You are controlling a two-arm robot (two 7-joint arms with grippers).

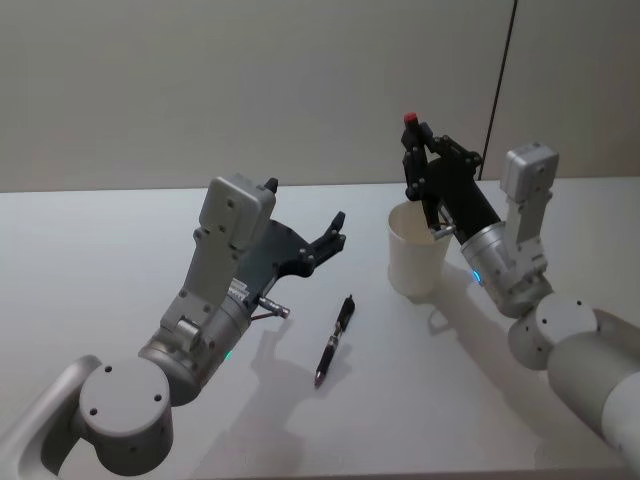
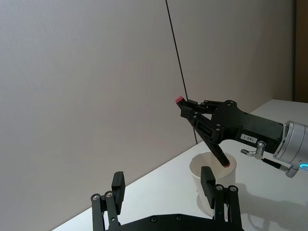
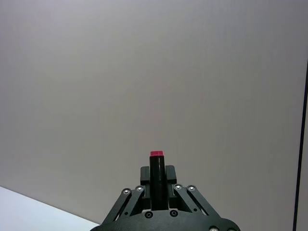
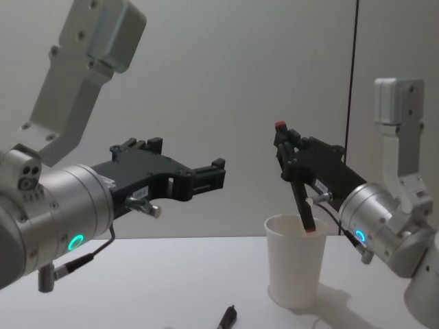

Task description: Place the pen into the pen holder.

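Right gripper (image 1: 420, 150): fingers clamped on your red-capped pen (image 4: 302, 202), tilted.
Pen tip: hidden from you inside the pen holder (image 1: 415, 262), near the worktop's (image 1: 120, 240) far edge.
Left gripper (image 1: 330, 238): fingers wide, empty.
Second pen (image 1: 334, 340): flat, mid-worktop.

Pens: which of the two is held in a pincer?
The red-capped pen, gripped by the right pincer with its lower end at the pen holder's mouth; the other pen lies flat on the table.

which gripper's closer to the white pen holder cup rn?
Right. The right gripper sits just above the pen holder, its jaws shut on a red-capped pen that dips inside. The left gripper hovers apart on its left, jaws open.
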